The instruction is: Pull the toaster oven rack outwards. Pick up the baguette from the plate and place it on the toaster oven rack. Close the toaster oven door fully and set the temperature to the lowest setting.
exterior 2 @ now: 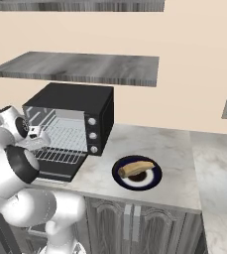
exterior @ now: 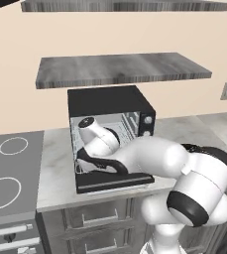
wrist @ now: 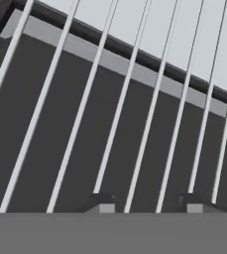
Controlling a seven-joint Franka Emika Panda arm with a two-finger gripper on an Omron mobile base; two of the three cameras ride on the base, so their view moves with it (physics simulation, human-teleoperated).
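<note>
Arm reaching into the open toaster oven.
Left base view: the toaster oven door (exterior: 112,182) lies folded down on the counter (exterior: 55,171). Right base view: the baguette (exterior 2: 136,168) rests on the plate (exterior 2: 154,180), right of the oven. Hand view: the tool (wrist: 147,198) sits wide open over the toaster oven rack (wrist: 120,109), gripping nothing.

text: none readable | toaster oven (exterior 2: 70,124) knob panel: marks perhaps too small to read
</note>
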